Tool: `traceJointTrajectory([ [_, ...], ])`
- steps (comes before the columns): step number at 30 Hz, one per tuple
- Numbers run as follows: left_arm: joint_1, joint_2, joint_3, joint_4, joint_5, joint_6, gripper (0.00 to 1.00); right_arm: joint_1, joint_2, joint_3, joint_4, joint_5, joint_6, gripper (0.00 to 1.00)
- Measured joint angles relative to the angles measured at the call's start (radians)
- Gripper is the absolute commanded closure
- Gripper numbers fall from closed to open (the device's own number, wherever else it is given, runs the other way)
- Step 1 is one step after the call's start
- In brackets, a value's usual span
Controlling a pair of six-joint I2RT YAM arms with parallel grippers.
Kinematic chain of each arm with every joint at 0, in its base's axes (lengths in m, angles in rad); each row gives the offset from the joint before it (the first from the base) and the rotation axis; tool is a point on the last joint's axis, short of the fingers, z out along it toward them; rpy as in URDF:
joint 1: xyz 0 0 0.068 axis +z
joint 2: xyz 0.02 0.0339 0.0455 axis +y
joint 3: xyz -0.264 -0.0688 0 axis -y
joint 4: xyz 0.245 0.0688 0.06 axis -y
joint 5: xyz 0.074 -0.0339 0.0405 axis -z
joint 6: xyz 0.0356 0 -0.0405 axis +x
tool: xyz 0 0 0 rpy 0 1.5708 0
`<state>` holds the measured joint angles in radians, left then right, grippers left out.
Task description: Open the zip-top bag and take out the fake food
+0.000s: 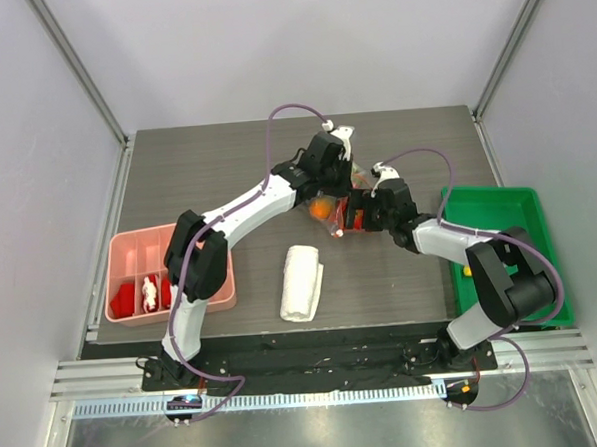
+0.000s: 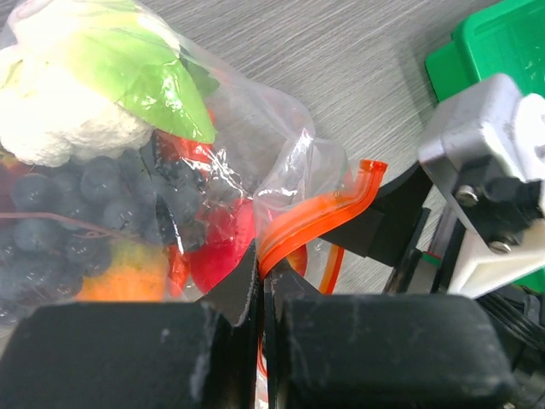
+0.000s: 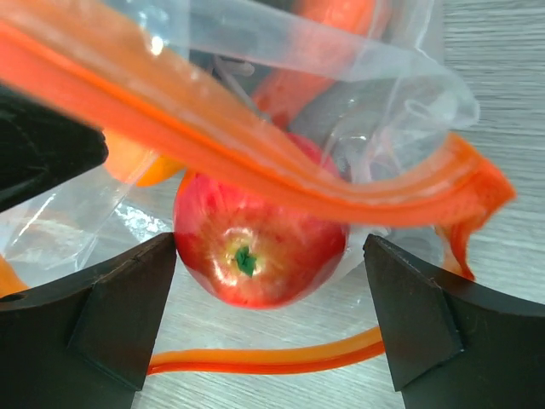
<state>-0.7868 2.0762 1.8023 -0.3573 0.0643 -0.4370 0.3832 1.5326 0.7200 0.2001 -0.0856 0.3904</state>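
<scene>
Bag (image 1: pixel 336 210) sits mid-bench (image 1: pixel 206 168), a bit toward the back, food (image 2: pixel 102 187) inside it. Left pincer (image 1: pixel 341 189) is at the bag's back side, right pincer (image 1: pixel 364 214) on its right, apple (image 3: pixel 255 243) between its fingers. Cloth (image 1: pixel 302 282) lies in front, tray (image 1: pixel 125 248) at the left edge, bin (image 1: pixel 497 198) at the right.

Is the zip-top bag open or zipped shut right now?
Open: on the zip-top bag the orange zip strip is parted, one half above the red apple, one below; the left gripper pinches one half.
</scene>
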Motion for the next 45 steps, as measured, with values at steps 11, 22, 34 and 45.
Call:
traceJointTrajectory([
  [11, 0.003, -0.003, 0.0, 0.011, 0.02, -0.004, 1.0, 0.037, -0.109, 0.027, -0.097, 0.051, -0.029, 0.09],
  [22, 0.039, -0.003, 0.0, -0.007, -0.036, 0.011, 1.0, 0.04, 0.034, 0.074, 0.015, -0.008, -0.101, 0.03],
  [34, 0.021, -0.003, 0.035, -0.061, -0.058, 0.01, 1.0, 0.046, 0.099, 0.04, 0.16, 0.093, -0.062, 0.24],
  [45, 0.014, -0.003, 0.049, -0.082, -0.076, 0.005, 1.0, 0.048, 0.115, 0.02, 0.221, 0.127, -0.014, 0.2],
])
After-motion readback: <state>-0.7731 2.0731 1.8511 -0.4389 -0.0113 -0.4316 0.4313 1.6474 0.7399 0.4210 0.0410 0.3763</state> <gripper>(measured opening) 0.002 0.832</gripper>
